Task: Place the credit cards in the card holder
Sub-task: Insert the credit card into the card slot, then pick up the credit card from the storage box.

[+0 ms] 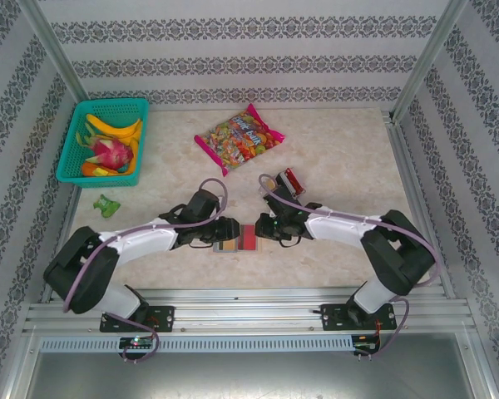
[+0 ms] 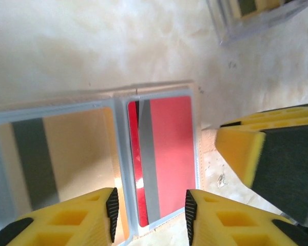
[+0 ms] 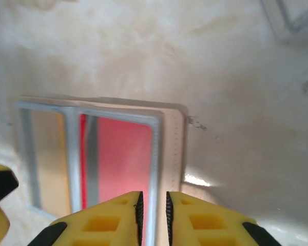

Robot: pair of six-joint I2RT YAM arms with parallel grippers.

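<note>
Lettering on the candy bag point(image 1: 239, 138) is too small to read. Mid-table, the card holder point(image 1: 235, 243) lies open between the arms: a tan card point(image 2: 77, 154), partly cut off, in its left pocket, a red card point(image 2: 169, 154) in its right, each showing only a stripe, with the left gripper point(image 2: 150, 207) spread astride the red card's end. The right gripper point(image 3: 152, 205) is almost closed over the pocket's clear rim; whether it pinches is unclear.

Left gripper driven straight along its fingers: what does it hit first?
Likely the red card in the card holder, lying right ahead of the left gripper and its open jaws; depth unclear.
</note>
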